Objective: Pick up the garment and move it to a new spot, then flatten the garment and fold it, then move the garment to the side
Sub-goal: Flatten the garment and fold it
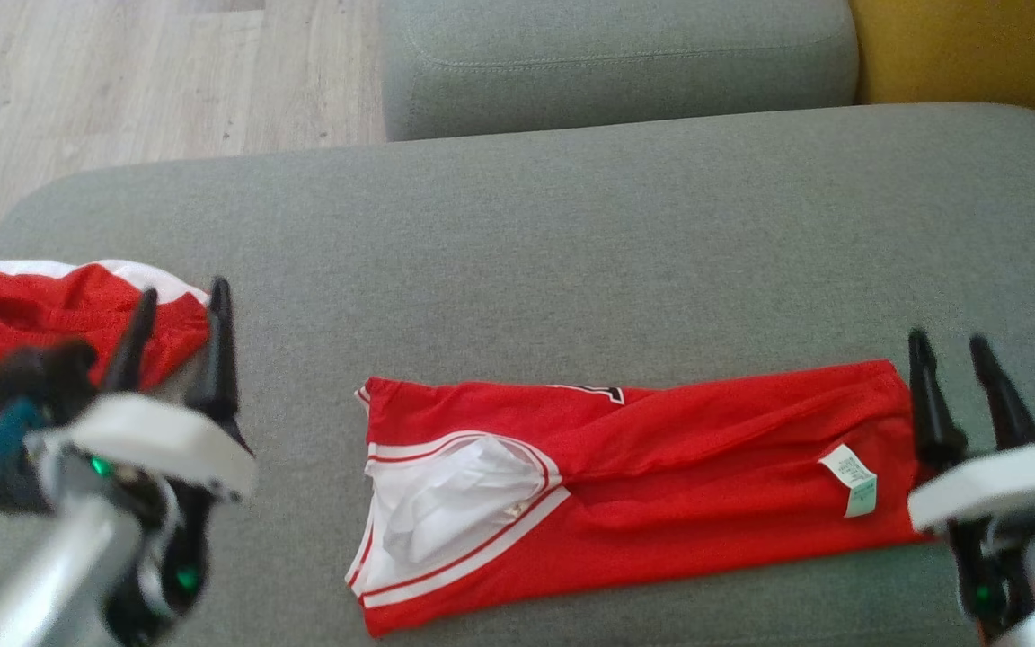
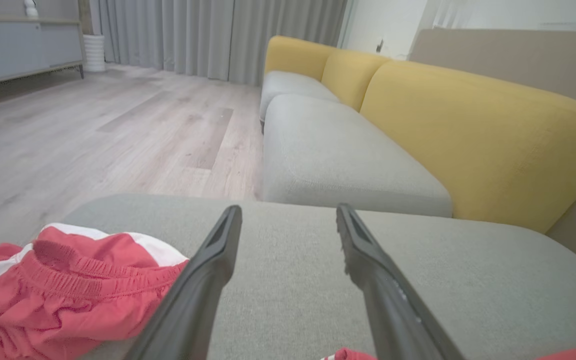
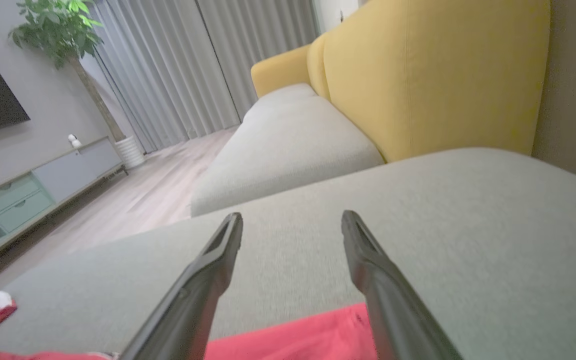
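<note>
A red jersey (image 1: 661, 467) lies flat across the lower centre of the head view on a wide grey sofa cushion (image 1: 571, 252), folded lengthwise into a long band that runs from left to right. Its white-and-red trimmed armhole (image 1: 455, 503) gapes at the band's left end and shows white lining, and a small white care label (image 1: 850, 481) sits near the right end. The right claw (image 1: 947, 338) stands at the lower right of the frame, released, its two dark fingers apart with nothing between them, the tips just beside the jersey's right edge. In the right wrist view, that claw (image 3: 292, 214) points across bare grey cushion, with a strip of the red jersey (image 3: 293, 340) at the bottom edge between the fingers. The left claw (image 1: 183, 289) is at the lower left, also spread wide and empty, well apart from the jersey's left end. Behind its fingers, a pair of red shorts (image 1: 59, 305) with white side stripes lies crumpled at the cushion's left edge. In the left wrist view, the shorts (image 2: 58, 290) show a gathered elastic waistband at the lower left, beside the left finger of the claw (image 2: 288, 207). A second grey cushion (image 1: 616, 63) lies at the top, with pale wood floor (image 1: 122, 81) in the upper left.
</note>
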Motion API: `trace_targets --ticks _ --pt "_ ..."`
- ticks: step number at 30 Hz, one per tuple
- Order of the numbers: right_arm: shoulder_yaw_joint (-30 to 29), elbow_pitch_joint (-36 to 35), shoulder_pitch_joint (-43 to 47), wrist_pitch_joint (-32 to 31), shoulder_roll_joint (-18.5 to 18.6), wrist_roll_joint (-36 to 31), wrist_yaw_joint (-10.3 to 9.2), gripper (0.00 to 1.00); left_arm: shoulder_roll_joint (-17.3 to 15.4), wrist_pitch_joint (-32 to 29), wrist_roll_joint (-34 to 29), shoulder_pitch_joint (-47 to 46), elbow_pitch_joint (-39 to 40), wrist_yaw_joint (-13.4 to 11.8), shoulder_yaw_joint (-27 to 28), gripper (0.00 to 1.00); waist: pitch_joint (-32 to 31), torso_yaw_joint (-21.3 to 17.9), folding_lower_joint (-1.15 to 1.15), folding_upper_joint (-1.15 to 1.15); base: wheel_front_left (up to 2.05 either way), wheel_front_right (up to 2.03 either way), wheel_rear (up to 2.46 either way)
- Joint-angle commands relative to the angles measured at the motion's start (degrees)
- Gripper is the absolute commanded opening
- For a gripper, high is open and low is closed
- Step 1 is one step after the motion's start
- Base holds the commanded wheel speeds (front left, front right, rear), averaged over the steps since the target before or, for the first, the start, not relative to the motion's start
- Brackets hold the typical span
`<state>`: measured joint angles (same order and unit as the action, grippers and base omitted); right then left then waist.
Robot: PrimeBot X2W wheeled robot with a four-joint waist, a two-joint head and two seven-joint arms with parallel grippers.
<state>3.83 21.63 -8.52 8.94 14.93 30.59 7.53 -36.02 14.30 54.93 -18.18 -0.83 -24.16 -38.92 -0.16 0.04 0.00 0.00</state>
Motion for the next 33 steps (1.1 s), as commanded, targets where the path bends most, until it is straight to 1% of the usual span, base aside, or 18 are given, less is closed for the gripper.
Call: trace_targets --ticks 1,2,3,4,5,6,9,13,18,22,27,33 --pt "-0.5 -3.0 0.7 -0.5 0.0 -1.5 -0.04 1.0 1.0 0.7 -3.7 1.0 2.7 -0.4 6.0 1.0 0.0 0.1 0.0 0.0 0.0 0.0 0.0" --pt "-1.5 -3.4 1.9 -0.9 -0.6 -2.4 -0.04 1.0 2.8 0.7 -6.2 3.5 3.7 -0.6 8.0 1.0 0.1 0.1 0.0 0.0 0.0 0.0 0.0" --pt "-1.5 -3.4 1.9 -0.9 -0.6 -2.4 -0.04 1.0 2.8 0.7 -6.2 3.5 3.7 -0.6 8.0 1.0 0.1 0.1 0.0 0.0 0.0 0.0 0.0" --pt "-2.2 -3.8 2.8 -1.4 -1.0 -3.3 -0.04 1.0 4.5 0.7 -8.5 5.8 4.5 -0.7 9.7 1.0 0.1 0.1 0.0 0.0 0.0 0.0 0.0" --pt "-3.3 -4.8 4.1 -2.2 -2.1 -4.3 -0.04 1.0 8.4 0.7 -11.3 9.6 5.6 0.1 12.8 1.0 0.3 0.2 0.0 0.0 0.0 0.0 0.0" --pt "-3.7 -5.2 4.5 -2.7 -2.4 -5.2 -0.04 1.0 9.9 0.7 -12.8 11.0 6.0 0.8 14.1 1.0 0.4 0.2 0.0 0.0 0.0 0.0 0.0" --pt "-5.1 -5.7 4.9 -4.6 -3.0 -7.1 -0.04 1.0 12.9 0.7 -16.3 13.5 5.4 3.7 16.1 1.0 0.6 0.3 0.0 0.0 0.0 0.0 0.0" --pt "-6.6 -4.5 3.4 -8.5 -3.2 -9.1 -0.04 1.0 16.0 0.7 -18.6 14.6 3.8 6.8 18.3 1.0 0.6 0.4 0.0 0.0 0.0 0.0 0.0" --pt "-8.3 1.6 -1.2 -17.7 -3.5 -10.7 -0.04 1.0 18.6 0.7 -20.3 14.7 1.3 9.8 19.4 1.0 0.9 0.8 0.0 0.0 0.0 0.0 0.0" --pt "-9.7 6.7 -5.5 -23.3 -3.1 -11.8 -0.04 1.0 20.0 0.7 -21.3 14.1 -0.5 11.5 19.6 1.0 1.4 1.8 0.0 0.0 0.0 0.0 0.0" --pt "-10.8 13.5 -9.7 -28.3 -2.2 -12.0 -0.04 1.0 20.8 0.7 -21.8 13.3 -2.8 12.9 20.1 1.0 2.3 3.3 0.0 0.0 0.0 0.0 0.0" --pt "-13.5 20.3 -12.3 -31.3 -1.8 -14.1 -0.04 1.0 21.1 0.7 -22.4 12.6 -4.2 13.6 21.2 1.0 3.3 4.6 0.0 0.0 0.0 0.0 0.0"
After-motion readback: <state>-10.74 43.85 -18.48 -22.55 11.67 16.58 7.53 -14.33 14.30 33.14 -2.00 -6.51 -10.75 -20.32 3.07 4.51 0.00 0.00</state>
